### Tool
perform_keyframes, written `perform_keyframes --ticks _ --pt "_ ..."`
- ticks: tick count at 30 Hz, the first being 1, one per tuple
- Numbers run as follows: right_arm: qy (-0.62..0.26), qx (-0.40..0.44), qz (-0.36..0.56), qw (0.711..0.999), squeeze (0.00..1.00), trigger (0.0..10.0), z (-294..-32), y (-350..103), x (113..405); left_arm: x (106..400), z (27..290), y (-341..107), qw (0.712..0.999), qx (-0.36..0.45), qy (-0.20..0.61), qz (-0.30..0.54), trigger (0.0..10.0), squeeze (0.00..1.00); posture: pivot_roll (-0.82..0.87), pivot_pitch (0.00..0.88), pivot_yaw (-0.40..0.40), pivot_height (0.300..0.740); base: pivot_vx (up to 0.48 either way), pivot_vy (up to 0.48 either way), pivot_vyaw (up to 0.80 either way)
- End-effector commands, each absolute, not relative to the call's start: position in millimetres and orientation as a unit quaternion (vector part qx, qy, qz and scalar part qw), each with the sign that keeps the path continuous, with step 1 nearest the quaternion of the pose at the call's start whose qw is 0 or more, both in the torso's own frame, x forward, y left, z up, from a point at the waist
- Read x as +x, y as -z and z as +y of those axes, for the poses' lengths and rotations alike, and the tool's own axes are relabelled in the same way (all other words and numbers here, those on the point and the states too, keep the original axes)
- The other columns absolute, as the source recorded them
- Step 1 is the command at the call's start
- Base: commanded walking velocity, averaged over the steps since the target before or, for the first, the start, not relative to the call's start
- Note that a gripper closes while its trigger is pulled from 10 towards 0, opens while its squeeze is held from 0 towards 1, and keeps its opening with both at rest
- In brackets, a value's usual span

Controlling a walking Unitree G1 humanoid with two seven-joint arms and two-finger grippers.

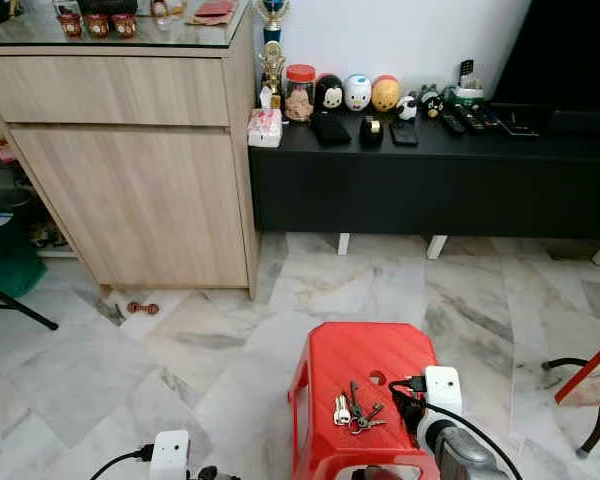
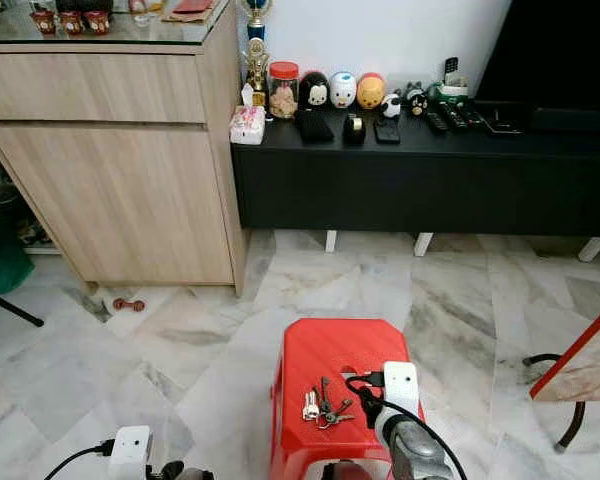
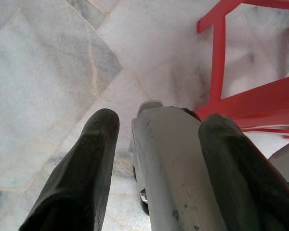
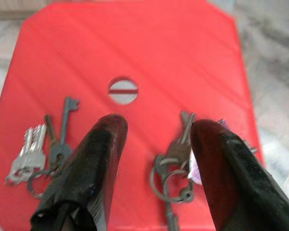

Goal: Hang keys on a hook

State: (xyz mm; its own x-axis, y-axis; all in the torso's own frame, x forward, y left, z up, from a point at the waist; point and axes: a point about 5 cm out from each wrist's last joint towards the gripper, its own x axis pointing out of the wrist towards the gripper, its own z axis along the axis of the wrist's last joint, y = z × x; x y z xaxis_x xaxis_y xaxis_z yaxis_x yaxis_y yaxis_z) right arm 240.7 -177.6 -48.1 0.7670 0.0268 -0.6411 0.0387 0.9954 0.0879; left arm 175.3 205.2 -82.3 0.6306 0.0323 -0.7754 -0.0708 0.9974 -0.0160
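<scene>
A red plastic stool (image 1: 332,362) stands on the marble floor right in front of me. One bunch of keys (image 1: 355,410), silver and dark, lies on its seat near the round hole (image 1: 377,378). In the right wrist view this bunch (image 4: 38,154) sits off to one side, and a second key bunch (image 4: 176,163) with a pale tag lies between the fingers. My right gripper (image 4: 159,127) hovers open just above the seat, with the second bunch between its open fingers. The left gripper (image 3: 159,122) hangs open low beside the stool, holding nothing.
A light wooden cabinet (image 1: 130,170) stands at the back left. Beside it a low black bench (image 1: 430,180) carries figurines and remotes. A small red toy (image 1: 142,308) lies on the floor by the cabinet. A black chair leg (image 1: 15,305) is at left, a red-edged frame (image 1: 585,370) at right.
</scene>
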Motion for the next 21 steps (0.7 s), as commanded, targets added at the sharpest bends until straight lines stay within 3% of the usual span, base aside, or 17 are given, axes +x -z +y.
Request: perform_keyframes --ticks 1,7,21 --pt "0.015 0.047 0.324 0.945 0.0 10.0 -179.8 43.1 246.8 162.0 202.7 89.2 0.891 -0.023 -0.026 0.452 10.0 0.0 0.01 0.018 -0.074 0.639 0.0 0.0 0.0" --pt "0.032 0.054 0.298 0.953 0.0 10.0 -180.4 37.2 252.8 160.3 204.1 89.6 0.891 -0.022 -0.027 0.453 10.0 0.0 0.01 0.032 -0.071 0.606 0.0 0.0 0.0" --pt "0.023 0.068 0.308 0.949 0.0 10.0 -175.8 35.7 257.5 160.4 205.6 89.1 0.892 -0.021 -0.029 0.451 10.0 0.0 0.01 0.038 -0.068 0.606 0.0 0.0 0.0"
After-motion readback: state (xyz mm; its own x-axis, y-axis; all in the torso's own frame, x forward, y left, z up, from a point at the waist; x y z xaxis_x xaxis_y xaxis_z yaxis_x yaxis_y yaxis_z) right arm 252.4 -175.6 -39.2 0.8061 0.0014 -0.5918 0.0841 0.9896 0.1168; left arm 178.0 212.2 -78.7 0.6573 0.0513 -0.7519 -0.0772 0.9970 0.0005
